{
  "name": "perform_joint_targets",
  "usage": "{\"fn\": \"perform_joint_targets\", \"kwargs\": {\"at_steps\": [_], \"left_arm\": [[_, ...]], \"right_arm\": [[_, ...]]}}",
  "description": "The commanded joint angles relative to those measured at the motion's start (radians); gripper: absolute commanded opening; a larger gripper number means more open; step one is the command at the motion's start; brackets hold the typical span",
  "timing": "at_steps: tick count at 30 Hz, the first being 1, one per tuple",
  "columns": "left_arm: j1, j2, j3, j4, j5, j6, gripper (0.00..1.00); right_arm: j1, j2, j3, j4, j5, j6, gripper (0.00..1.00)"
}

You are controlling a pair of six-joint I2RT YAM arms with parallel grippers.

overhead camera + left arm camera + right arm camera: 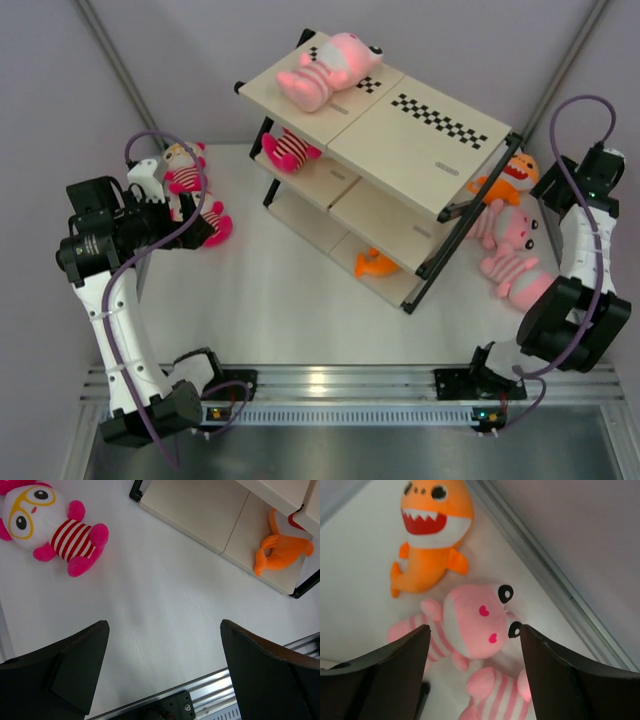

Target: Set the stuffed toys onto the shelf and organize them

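Desk (290, 300): broad bare band between the arm bases and the shelf (400, 150), open from left to right.

Left side: hot-pink toy (181, 178) and a second pink toy (216, 228), partly hidden, lie just beside the left arm (120, 300) and crowd the way to the shelf's left end.

Right side: gap between the shelf and the right wall (625, 90) is filled by the orange toy (512, 172), the far pale-pink toy (515, 228) and the near pale-pink toy (515, 282).

Top board: large pale-pink toy (325, 70) at the far-left end, remainder bare.

Middle tier: striped toy (290, 150) at the left end.

Lowest tier: small orange toy (375, 263) near the right post.

Lower tiers are roofed by the boards above; black frame posts stand at the corners.
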Motion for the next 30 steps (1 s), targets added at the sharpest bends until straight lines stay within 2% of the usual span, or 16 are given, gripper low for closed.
{"fn": "perform_joint_targets", "kwargs": {"at_steps": [1, 7, 14, 19, 20, 22, 23, 24, 25, 30], "left_arm": [[-0.001, 0.005, -0.003, 0.034, 0.027, 0.022, 0.99], [-0.001, 0.010, -0.010, 0.034, 0.028, 0.022, 0.99], [-0.001, 0.017, -0.005, 0.034, 0.044, 0.022, 0.99], [-0.001, 0.016, -0.003, 0.034, 0.027, 0.025, 0.99], [0.001, 0.017, -0.005, 0.034, 0.028, 0.024, 0.99], [0.001, 0.020, -0.005, 0.034, 0.035, 0.024, 0.99], [0.001, 0.022, -0.003, 0.034, 0.039, 0.021, 0.99], [0.001, 0.026, 0.000, 0.034, 0.039, 0.020, 0.99], [0.001, 0.028, 0.001, 0.033, 0.038, 0.019, 0.99], [0.001, 0.028, -0.003, 0.034, 0.032, 0.025, 0.99]], "right_arm": [[-0.067, 0.087, -0.017, 0.003, -0.212, 0.012, 0.70], [-0.064, 0.182, -0.039, 0.023, -0.276, 0.003, 0.65], [-0.042, 0.256, -0.073, 0.035, -0.270, -0.013, 0.64], [-0.019, 0.332, -0.059, 0.043, -0.241, -0.023, 0.60], [-0.009, 0.335, -0.064, 0.056, -0.246, -0.022, 0.57], [0.000, 0.337, -0.071, 0.093, -0.266, -0.014, 0.41], [0.007, 0.337, -0.070, 0.099, -0.255, -0.010, 0.30], [0.010, 0.331, -0.065, 0.104, -0.231, -0.001, 0.11], [0.011, 0.325, -0.055, 0.101, -0.179, 0.001, 0.01], [0.013, 0.177, 0.021, 0.063, -0.045, 0.010, 0.00]]}}
